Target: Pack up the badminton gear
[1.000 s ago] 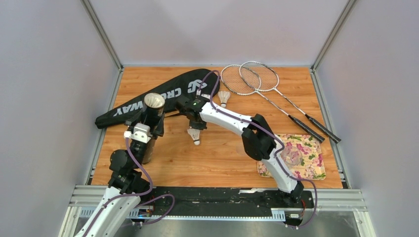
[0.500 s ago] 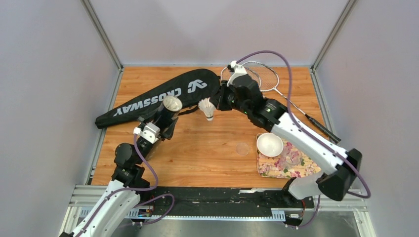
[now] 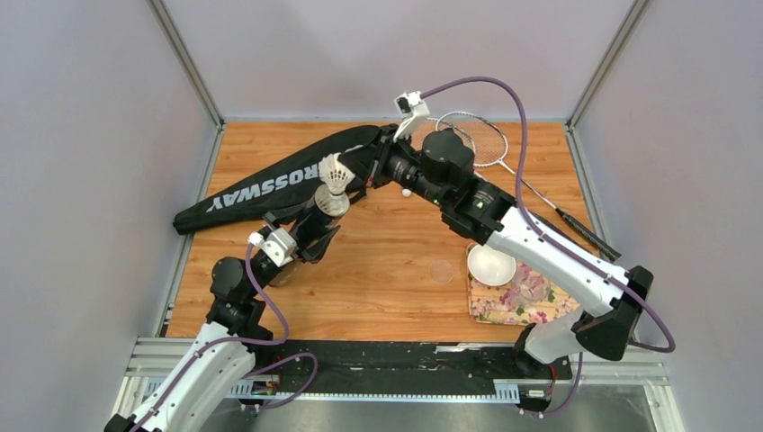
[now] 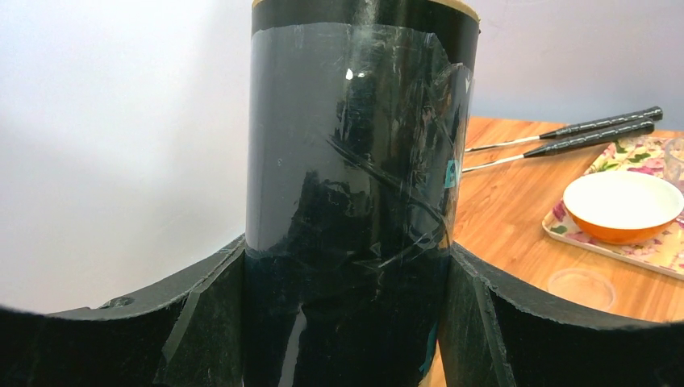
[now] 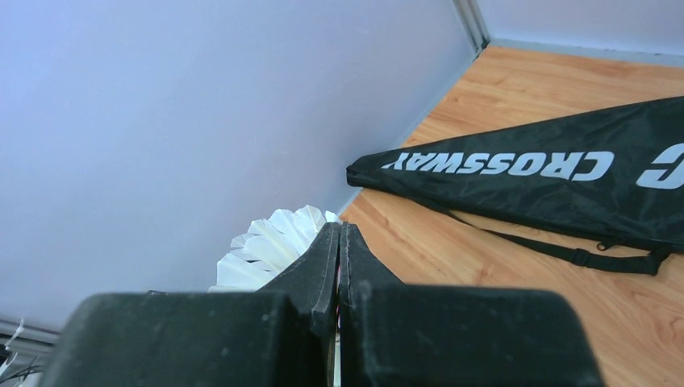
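My left gripper (image 3: 306,230) is shut on the long dark tube (image 3: 324,209), which tilts up and to the right; in the left wrist view the tube (image 4: 355,161) fills the gap between both fingers (image 4: 202,314). My right gripper (image 3: 356,175) is shut on a white feather shuttlecock (image 3: 336,175), held just above the tube's open mouth. Its feathers (image 5: 270,240) show to the left of the pressed jaws (image 5: 339,235). The black CROSSWAY racket bag (image 3: 261,189) lies at the back left. Two rackets (image 3: 477,137) lie at the back right, partly hidden by the right arm.
A white bowl (image 3: 491,264) sits on the flower-patterned tray (image 3: 540,304) at the front right. A small clear lid (image 3: 441,271) lies on the wood beside the tray. The racket handles (image 4: 601,129) reach toward the right wall.
The right gripper has lifted the shuttlecock from the table to just above the tube's mouth. The left arm has shifted the tube a little right and forward.
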